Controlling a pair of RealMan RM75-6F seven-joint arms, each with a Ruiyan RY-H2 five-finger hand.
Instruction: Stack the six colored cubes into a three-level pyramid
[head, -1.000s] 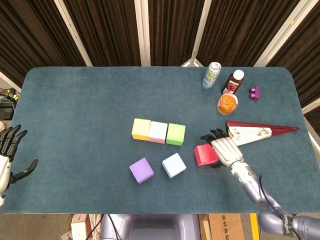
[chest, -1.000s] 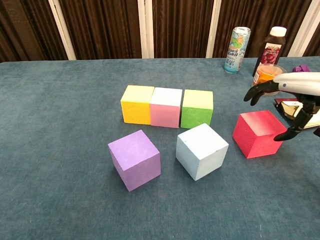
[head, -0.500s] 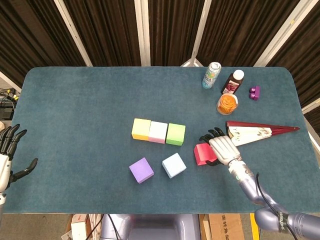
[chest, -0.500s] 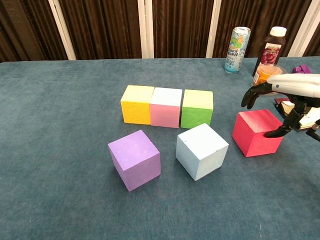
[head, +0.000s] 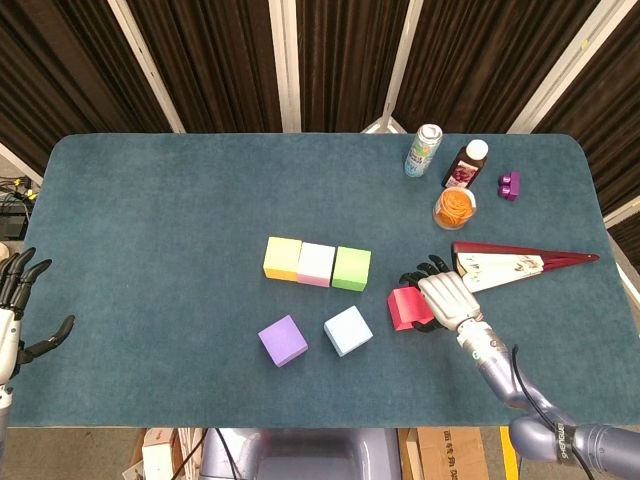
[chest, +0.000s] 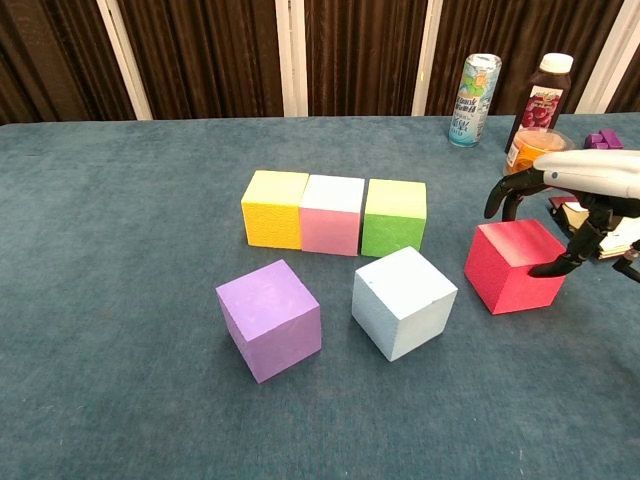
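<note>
Yellow (head: 283, 258), pink (head: 316, 264) and green (head: 351, 268) cubes stand touching in a row mid-table. In front of them lie a purple cube (head: 283, 340) and a light blue cube (head: 348, 330), apart from each other. A red cube (chest: 512, 265) sits on the cloth to their right. My right hand (chest: 585, 175) straddles it, fingers curled over its far edge and thumb against its near right side. My left hand (head: 20, 310) hovers at the table's left edge, fingers spread, holding nothing.
A can (head: 423, 150), a dark bottle (head: 465, 163), an orange-filled jar (head: 455, 208) and a small purple block (head: 509, 184) stand at the back right. A long red-and-white triangular item (head: 515, 263) lies just right of my right hand.
My right hand's fingers have curled down behind the red cube and its thumb has come in against the cube's side. The cubes stay put; the left hand barely drifted.
</note>
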